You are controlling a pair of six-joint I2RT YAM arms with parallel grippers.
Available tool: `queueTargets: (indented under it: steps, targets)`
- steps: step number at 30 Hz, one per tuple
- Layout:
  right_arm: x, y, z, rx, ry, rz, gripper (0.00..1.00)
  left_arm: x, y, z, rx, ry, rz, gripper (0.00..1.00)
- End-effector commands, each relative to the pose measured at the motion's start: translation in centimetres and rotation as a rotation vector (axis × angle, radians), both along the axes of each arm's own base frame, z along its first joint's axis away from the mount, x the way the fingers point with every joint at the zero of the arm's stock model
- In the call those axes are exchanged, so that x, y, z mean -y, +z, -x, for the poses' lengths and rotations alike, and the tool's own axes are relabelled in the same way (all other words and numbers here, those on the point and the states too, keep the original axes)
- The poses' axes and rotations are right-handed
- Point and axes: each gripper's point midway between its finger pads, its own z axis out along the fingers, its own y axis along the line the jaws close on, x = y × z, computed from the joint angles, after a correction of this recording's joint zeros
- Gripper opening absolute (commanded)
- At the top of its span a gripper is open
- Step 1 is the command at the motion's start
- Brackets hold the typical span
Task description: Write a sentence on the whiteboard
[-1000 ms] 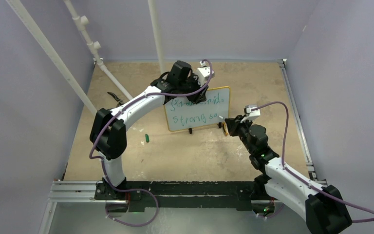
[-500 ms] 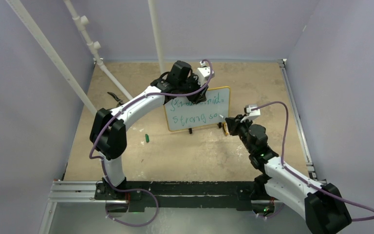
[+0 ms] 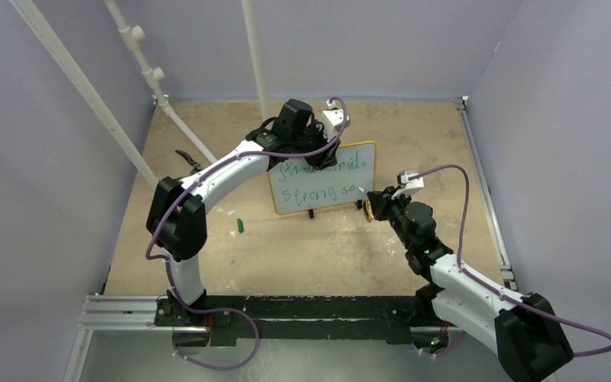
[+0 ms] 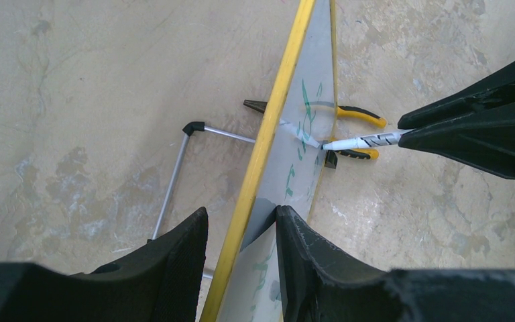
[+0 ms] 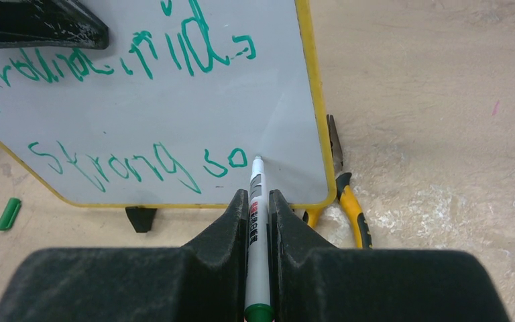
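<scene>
Where the mottled tan desk (image 3: pixel 430 135) meets lilac walls (image 3: pixel 398 40) and white pipes (image 3: pixel 254 56), the whiteboard (image 3: pixel 326 181) stands upright at centre frame, its top edge pinched by the left gripper (image 4: pixel 241 218). The right gripper (image 5: pixel 258 194) clamps a marker (image 5: pixel 256 221), tip touching the board just right of "strong so". The sentence (image 5: pixel 117 164) has an unreadable upper line, its middle partly hidden behind the left gripper, and yellow-handled pliers (image 5: pixel 352 204) lie partly behind the board's lower right corner.
</scene>
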Motion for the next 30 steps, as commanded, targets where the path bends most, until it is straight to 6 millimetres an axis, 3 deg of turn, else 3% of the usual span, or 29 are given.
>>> queueTargets:
  steps: [1, 30]
  targets:
    - [-0.6, 3.5, -0.6, 0.106, 0.02, -0.031, 0.0, -1.1, -3.6, 2.6, -0.145, -0.009, -0.072, 0.0]
    - [-0.1, 1.5, -2.0, 0.014, -0.054, 0.002, 0.0, -1.1, -3.3, 2.7, -0.14, -0.013, -0.071, 0.0]
